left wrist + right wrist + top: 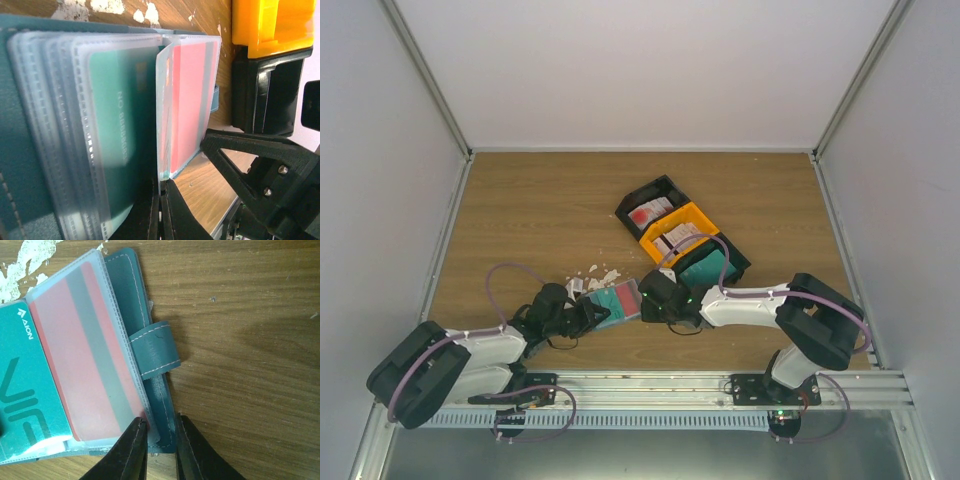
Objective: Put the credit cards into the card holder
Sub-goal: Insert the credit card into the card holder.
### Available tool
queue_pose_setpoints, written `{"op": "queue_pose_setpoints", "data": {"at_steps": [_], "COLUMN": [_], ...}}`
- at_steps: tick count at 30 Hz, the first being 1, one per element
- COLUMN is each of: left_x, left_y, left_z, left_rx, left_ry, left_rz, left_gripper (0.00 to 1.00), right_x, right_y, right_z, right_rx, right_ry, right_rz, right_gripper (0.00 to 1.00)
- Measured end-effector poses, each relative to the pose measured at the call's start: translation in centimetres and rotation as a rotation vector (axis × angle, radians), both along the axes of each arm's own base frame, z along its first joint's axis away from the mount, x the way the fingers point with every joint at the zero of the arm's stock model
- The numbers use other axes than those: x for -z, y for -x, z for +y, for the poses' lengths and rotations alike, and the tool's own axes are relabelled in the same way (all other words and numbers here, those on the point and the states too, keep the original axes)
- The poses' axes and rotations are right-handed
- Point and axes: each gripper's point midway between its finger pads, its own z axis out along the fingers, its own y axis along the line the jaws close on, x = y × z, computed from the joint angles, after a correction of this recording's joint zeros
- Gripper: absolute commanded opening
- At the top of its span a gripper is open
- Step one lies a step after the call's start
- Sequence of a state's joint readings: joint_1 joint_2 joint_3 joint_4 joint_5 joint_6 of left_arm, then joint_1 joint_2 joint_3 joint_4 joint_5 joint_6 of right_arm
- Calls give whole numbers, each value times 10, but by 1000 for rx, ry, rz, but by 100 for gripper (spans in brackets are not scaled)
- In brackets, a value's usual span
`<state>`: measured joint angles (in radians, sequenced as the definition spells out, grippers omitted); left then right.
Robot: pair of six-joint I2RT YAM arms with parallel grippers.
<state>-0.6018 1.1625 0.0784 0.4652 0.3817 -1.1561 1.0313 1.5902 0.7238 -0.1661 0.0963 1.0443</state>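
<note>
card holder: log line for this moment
holder open, red card sleeved | left shut on sleeve | right straddling holder edge

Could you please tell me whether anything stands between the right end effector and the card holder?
Nothing visible does: the right end effector sits at the teal stitched card holder, beside its sleeved red plastic card.

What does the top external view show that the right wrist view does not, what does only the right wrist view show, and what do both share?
Only top external: the left gripper at the left side of the card holder, plus the black tray and orange tray.
Only right wrist: the holder's strap loop, its stitching, and a red card with a grey stripe inside a clear sleeve.
Both: the open card holder on the wooden table, with the right gripper straddling its edge.
</note>
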Motion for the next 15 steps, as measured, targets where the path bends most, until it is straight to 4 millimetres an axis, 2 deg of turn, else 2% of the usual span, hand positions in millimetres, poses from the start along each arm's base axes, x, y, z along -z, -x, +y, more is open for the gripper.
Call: {"op": "queue_pose_setpoints", "data": {"at_steps": [10, 15], "left_x": [-11, -15], "left_y": [-3, -3], "left_z": [-2, -5], "left_rx": [-23, -10], "left_ry": [40, 52], "left_rz": [-8, -22], "left_gripper": [0, 0], "right_x": [1, 1], "right_y": [1, 7], "right_z": [1, 14], "right_rx": [-10, -44], "right_ry": [6, -35], "right_rz": [0, 15], "right_gripper": [14, 14]}}
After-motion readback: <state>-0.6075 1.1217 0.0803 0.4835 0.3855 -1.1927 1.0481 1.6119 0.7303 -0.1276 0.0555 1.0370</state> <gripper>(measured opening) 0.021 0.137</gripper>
